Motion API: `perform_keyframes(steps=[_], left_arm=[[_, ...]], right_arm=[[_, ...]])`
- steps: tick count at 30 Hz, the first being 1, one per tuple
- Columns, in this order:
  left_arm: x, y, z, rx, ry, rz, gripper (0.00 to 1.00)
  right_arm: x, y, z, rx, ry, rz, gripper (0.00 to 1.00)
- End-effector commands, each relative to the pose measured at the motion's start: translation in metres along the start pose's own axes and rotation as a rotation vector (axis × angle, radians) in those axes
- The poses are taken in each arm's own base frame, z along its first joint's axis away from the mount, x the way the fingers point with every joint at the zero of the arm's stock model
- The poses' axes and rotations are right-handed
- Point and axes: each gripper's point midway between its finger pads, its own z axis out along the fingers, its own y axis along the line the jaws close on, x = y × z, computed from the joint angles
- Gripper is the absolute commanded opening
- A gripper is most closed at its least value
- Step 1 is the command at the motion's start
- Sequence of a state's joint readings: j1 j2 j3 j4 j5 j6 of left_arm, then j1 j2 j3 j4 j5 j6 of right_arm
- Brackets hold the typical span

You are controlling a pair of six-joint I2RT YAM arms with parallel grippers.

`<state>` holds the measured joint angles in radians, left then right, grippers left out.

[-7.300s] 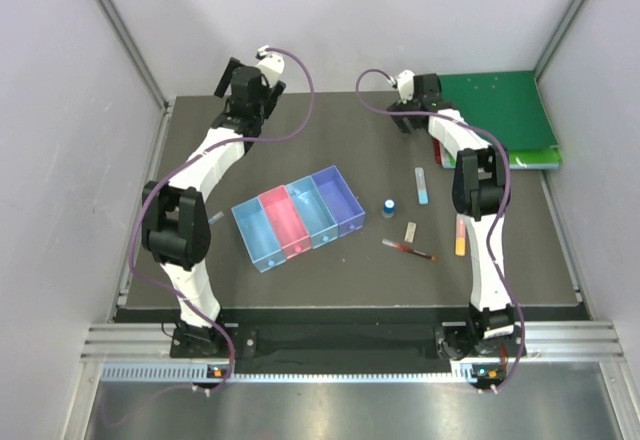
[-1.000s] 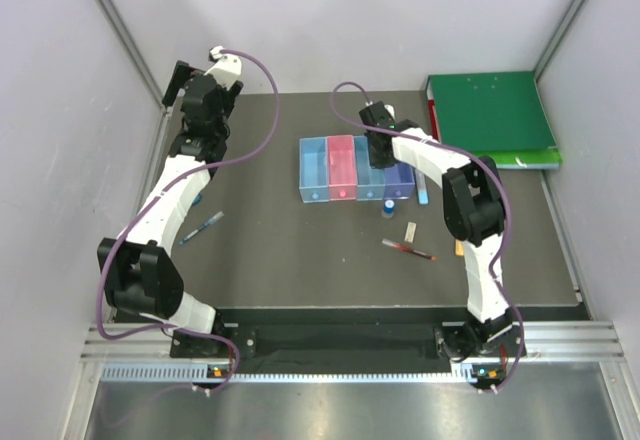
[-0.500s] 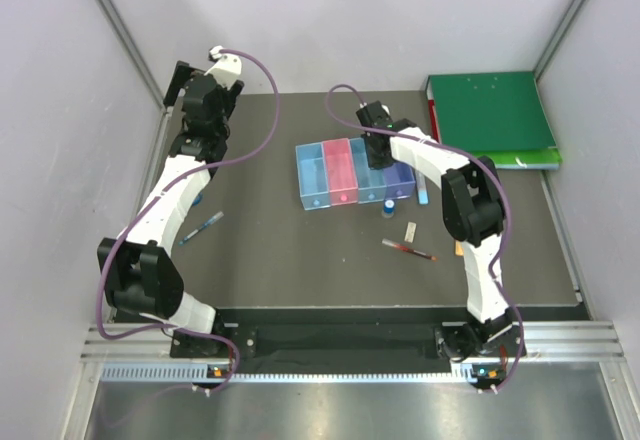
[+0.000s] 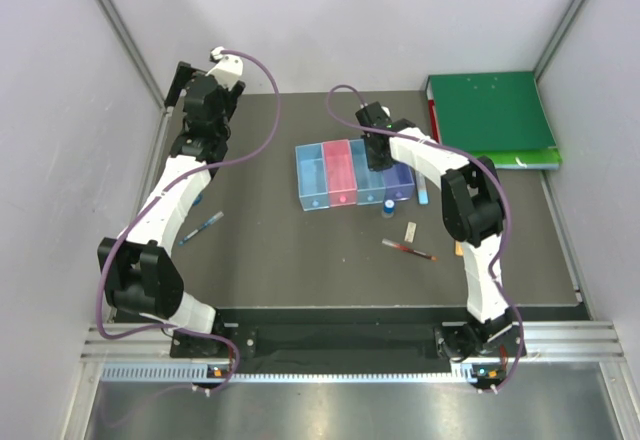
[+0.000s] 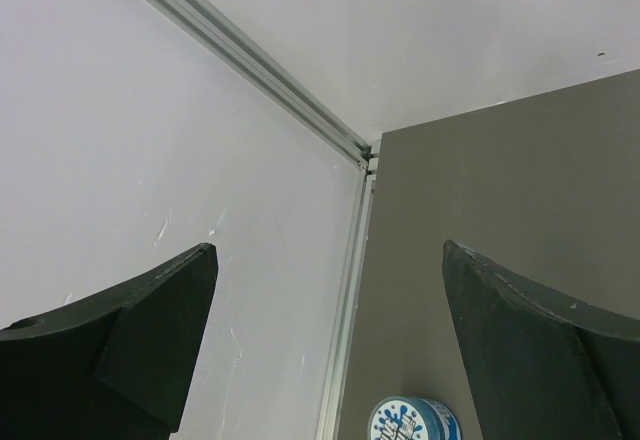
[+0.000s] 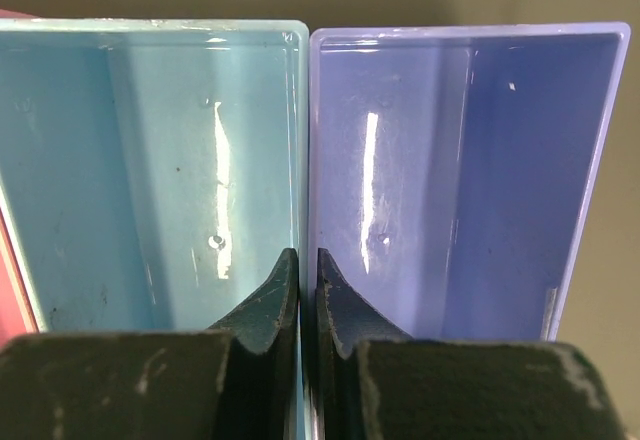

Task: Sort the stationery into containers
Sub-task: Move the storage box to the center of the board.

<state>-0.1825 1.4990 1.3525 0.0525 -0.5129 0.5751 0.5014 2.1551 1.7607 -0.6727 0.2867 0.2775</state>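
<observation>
Four containers stand in a row: blue (image 4: 312,178), pink (image 4: 341,171), light blue (image 6: 150,160) and purple (image 6: 470,160). My right gripper (image 6: 308,270) is shut on the two adjoining walls where the light blue and purple ones meet, one finger inside each. Loose stationery lies around: a blue pen (image 4: 202,227), blue-capped bottle (image 4: 387,206), white eraser (image 4: 410,231), red pen (image 4: 408,250) and blue-white marker (image 4: 423,193). My left gripper (image 5: 330,330) hangs open at the far left corner.
A large green binder (image 4: 490,115) lies at the far right corner. The enclosure wall and its metal rail (image 5: 345,290) run close beside my left gripper. The right arm's forearm (image 4: 470,205) spans over the items at the right.
Over the last second my right gripper has closed fully on the shared walls, and the row of containers has turned slightly. The left arm has not moved.
</observation>
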Motion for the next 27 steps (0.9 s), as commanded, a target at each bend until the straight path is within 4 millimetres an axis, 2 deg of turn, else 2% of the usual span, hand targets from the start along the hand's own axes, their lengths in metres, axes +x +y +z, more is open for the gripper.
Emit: perform_keyframes(steps=[1,8,17,27], left_arm=[[-0.020,0.015,-0.008,-0.031,-0.059,-0.031,0.99],[-0.021,0.015,-0.006,-0.028,-0.052,-0.021,0.99],[-0.021,0.008,-0.004,-0.015,-0.047,-0.023,0.99],[-0.023,0.002,-0.003,-0.001,-0.047,-0.022,0.99]], right_arm=[[0.003,-0.010,-0.012,0.050,0.005,0.032,0.00],[0.004,-0.011,-0.004,0.050,0.022,0.064,0.00],[-0.004,-0.024,0.009,0.075,0.023,0.096,0.00],[-0.014,-0.018,0.012,0.050,0.011,0.104,0.00]])
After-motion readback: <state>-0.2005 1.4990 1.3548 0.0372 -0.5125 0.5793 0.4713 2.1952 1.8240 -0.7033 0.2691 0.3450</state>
